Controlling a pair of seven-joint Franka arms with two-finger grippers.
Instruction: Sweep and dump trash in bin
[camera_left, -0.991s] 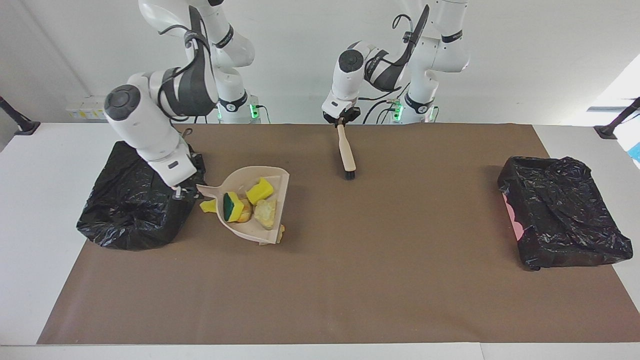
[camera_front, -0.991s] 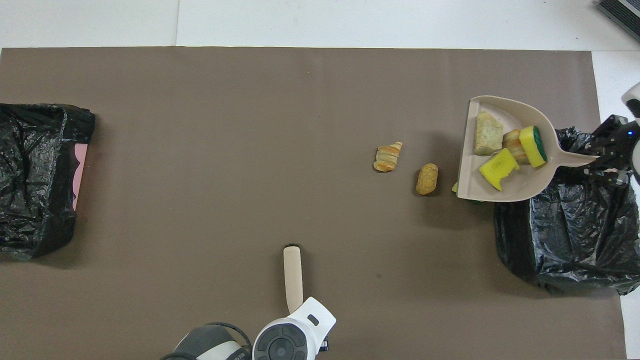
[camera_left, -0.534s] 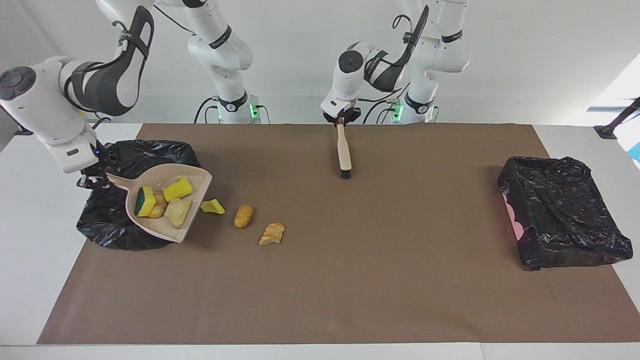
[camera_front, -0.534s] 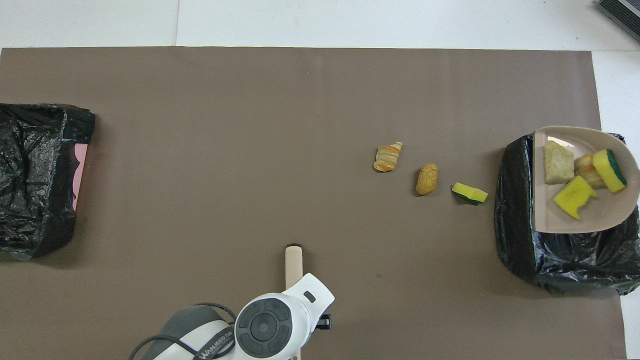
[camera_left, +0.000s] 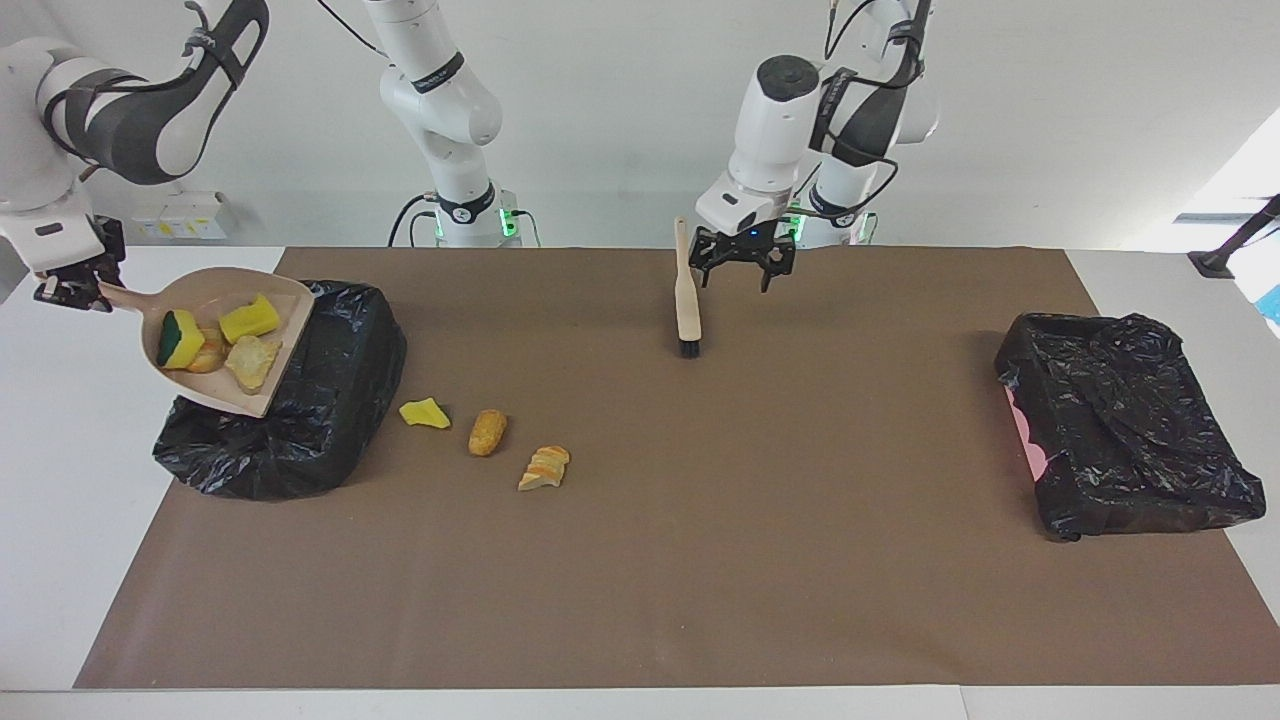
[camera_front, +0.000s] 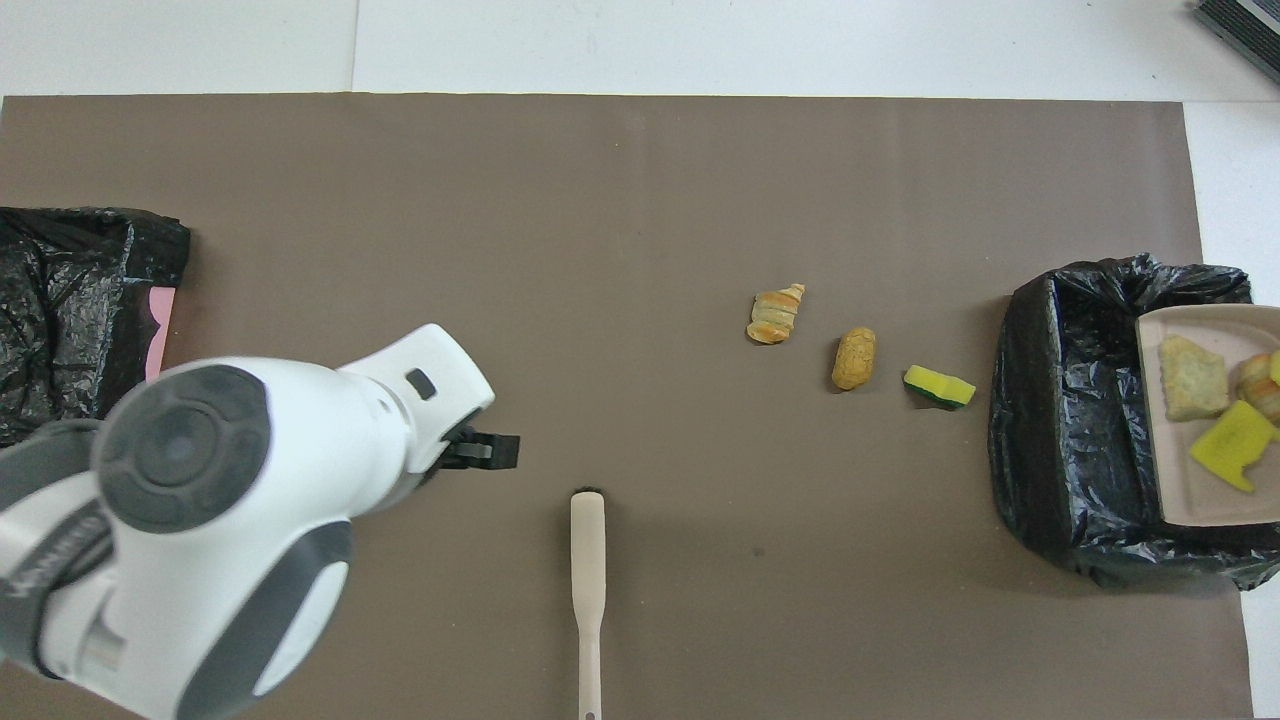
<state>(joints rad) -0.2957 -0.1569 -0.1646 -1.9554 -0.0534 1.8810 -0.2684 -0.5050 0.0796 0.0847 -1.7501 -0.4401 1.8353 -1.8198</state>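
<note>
My right gripper (camera_left: 72, 288) is shut on the handle of the beige dustpan (camera_left: 225, 340), which hangs tilted over the black bin (camera_left: 290, 420) at the right arm's end. The pan (camera_front: 1190, 470) carries several scraps of trash: a green-backed sponge (camera_left: 180, 338), a yellow sponge (camera_left: 250, 318) and bread pieces (camera_left: 250, 360). On the mat beside the bin lie a sponge chunk (camera_left: 425, 413), a bread roll (camera_left: 487, 432) and a croissant piece (camera_left: 545, 467). My left gripper (camera_left: 742, 262) hangs open and empty beside the brush (camera_left: 686, 300).
A second black-lined bin (camera_left: 1120, 430) stands at the left arm's end of the brown mat (camera_left: 700, 560). The brush (camera_front: 588, 570) has its bristle head on the mat and its handle pointing toward the robots. My left arm (camera_front: 230, 500) covers part of the overhead view.
The right gripper carried the loaded dustpan up and out over the bin, uncovering the sponge chunk on the mat. The left gripper opened, let go of the brush, rose and moved aside.
</note>
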